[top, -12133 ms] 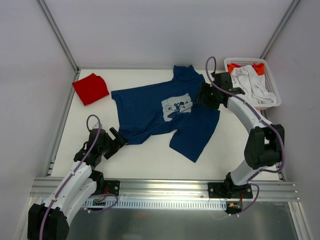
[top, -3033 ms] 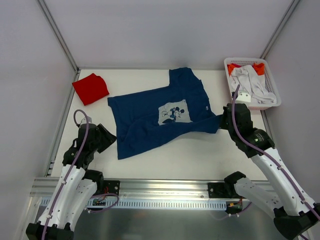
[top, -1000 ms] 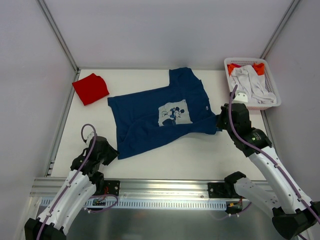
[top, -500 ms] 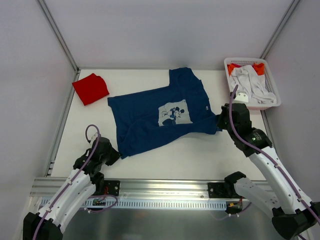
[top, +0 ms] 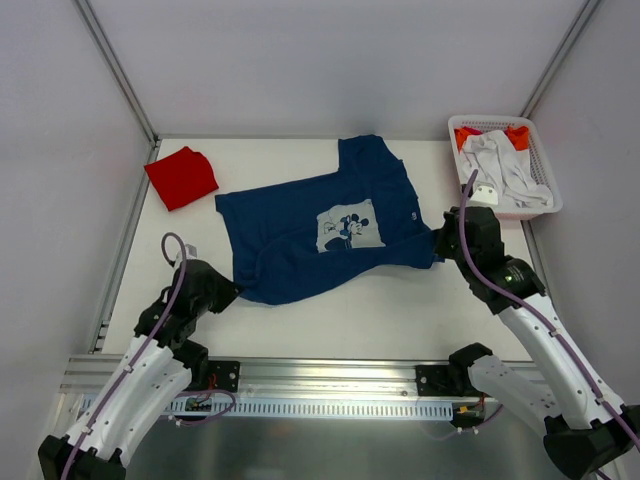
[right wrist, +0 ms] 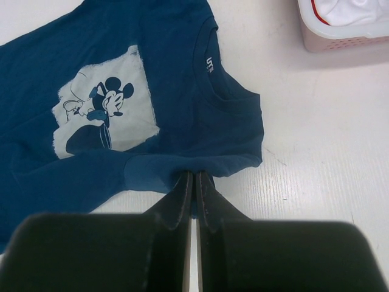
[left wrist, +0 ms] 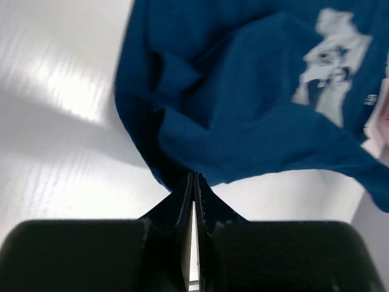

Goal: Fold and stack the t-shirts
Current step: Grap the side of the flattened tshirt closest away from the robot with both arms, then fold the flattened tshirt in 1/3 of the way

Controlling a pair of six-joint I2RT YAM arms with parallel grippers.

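The left gripper (left wrist: pixel 193 177) pinches the navy t-shirt (left wrist: pixel 243 109) by the cloth bunched at its tips, while the right gripper (right wrist: pixel 194 178) clamps the shirt's edge just ahead of its own.

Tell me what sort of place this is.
Most likely a robotics lab test cell, not a home laundry room: two arms bolted to an aluminium rail, a white table boxed in by plain panel walls, with a navy t-shirt, a red t-shirt and a basket as props.
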